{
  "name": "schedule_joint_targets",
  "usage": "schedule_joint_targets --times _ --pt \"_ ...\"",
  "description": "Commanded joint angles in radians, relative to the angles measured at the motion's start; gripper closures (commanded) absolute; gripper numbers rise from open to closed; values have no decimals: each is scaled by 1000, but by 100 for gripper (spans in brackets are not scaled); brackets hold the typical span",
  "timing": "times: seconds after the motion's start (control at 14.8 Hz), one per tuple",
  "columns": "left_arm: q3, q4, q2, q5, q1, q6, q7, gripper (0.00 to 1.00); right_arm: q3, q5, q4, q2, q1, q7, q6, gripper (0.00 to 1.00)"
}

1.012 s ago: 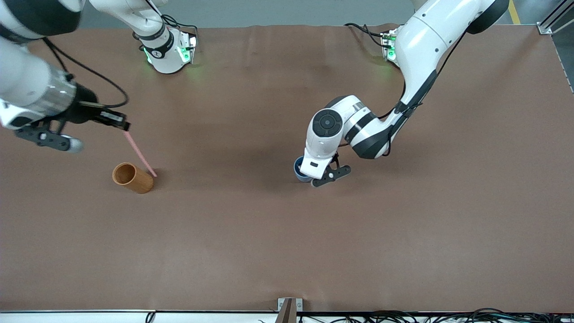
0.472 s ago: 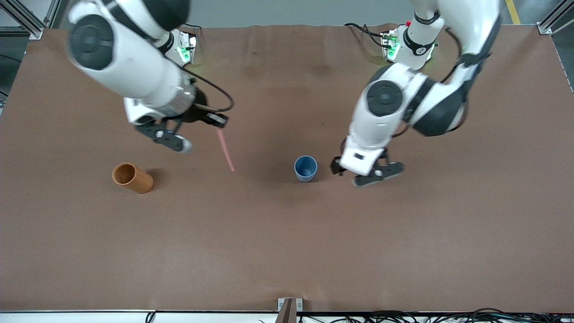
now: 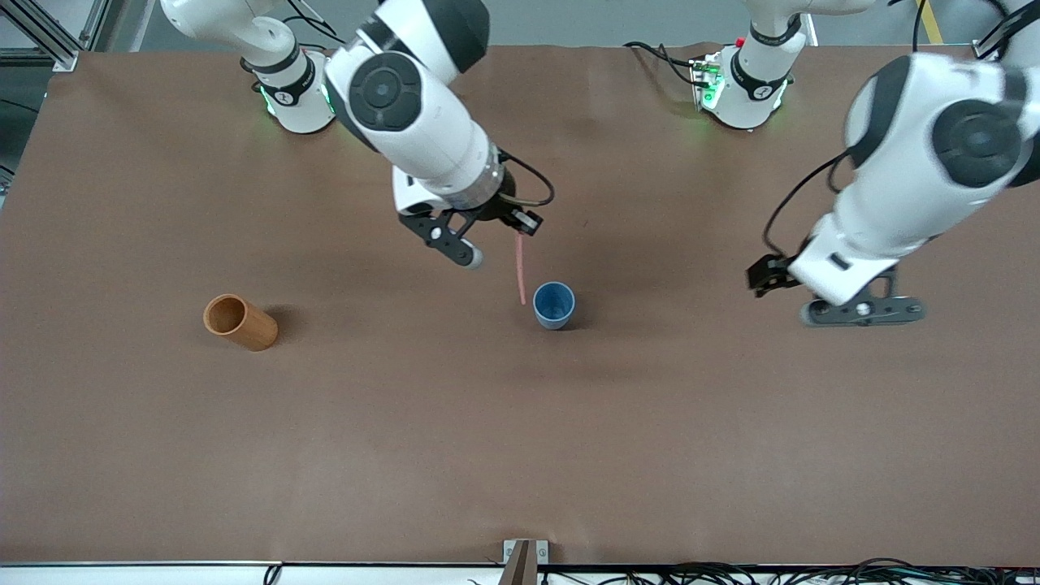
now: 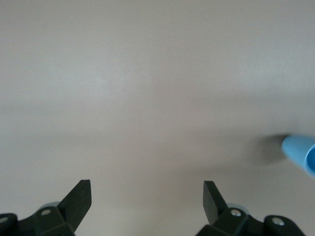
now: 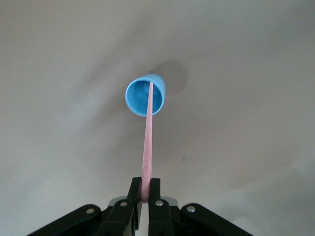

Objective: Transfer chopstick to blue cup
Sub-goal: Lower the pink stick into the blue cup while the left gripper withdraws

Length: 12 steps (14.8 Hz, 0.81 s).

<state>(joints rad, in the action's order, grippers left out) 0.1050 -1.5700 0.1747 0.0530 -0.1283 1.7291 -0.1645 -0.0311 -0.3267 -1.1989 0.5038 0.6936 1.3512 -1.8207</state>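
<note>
My right gripper [image 3: 520, 230] is shut on the top end of the pale-pink chopstick [image 3: 520, 272], which hangs down almost upright in the air. In the front view its lower tip shows just beside the rim of the light-blue cup [image 3: 554, 305], which stands upright mid-table. In the right wrist view the fingers [image 5: 134, 194] clamp the stick [image 5: 147, 142], and its tip lines up with the cup's mouth [image 5: 140, 98]. My left gripper [image 3: 760, 279] is open and empty, above the table toward the left arm's end. Its wrist view [image 4: 147, 196] shows the cup's side [image 4: 299, 151] at the edge.
An orange-brown wooden cup [image 3: 240, 322] stands toward the right arm's end of the table, well away from both grippers. Brown table cover [image 3: 520, 455] spreads all round the cups. Cables run along the table edge nearest the front camera.
My right gripper has carried the chopstick from beside the wooden cup over to the blue cup. My left gripper has drawn away from the blue cup toward the left arm's end.
</note>
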Motion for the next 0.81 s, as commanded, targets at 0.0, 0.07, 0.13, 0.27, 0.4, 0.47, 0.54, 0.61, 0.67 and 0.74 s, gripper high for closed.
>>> schedule_joint_targets --times 0.0,0.07,0.13,0.27,0.4,0.47,0.54,0.61,0.67,0.74 --pt "-57 -13 -86 -28 -1 -49 157 0 5 -23 33 39 17 34 -19 99" --pt "-59 4 -104 -27 1 -51 155 0 7 -22 33 50 24 32 -19 99" --pt "-59 36 -110 -27 1 -57 155 0 7 -18 30 53 33 34 -20 99" --pt "-57 97 -116 -25 9 -141 166 0 7 -12 30 76 49 36 -19 99" --pt "-56 151 -116 -28 10 -239 174 0 8 -11 22 96 57 34 -51 98" --pt "-54 148 -126 -30 9 -256 175 0 8 -11 21 108 63 34 -89 98" --pt "-51 134 -141 -30 7 -259 171 0 8 -3 21 125 78 34 -113 97" --pt "-51 133 -141 -30 9 -249 171 0 8 11 21 139 81 31 -138 96" --pt "-51 131 -141 -35 9 -226 171 0 8 24 21 150 83 29 -153 93" --pt "-56 128 -143 -41 10 -214 171 0 8 46 19 154 87 19 -154 90"
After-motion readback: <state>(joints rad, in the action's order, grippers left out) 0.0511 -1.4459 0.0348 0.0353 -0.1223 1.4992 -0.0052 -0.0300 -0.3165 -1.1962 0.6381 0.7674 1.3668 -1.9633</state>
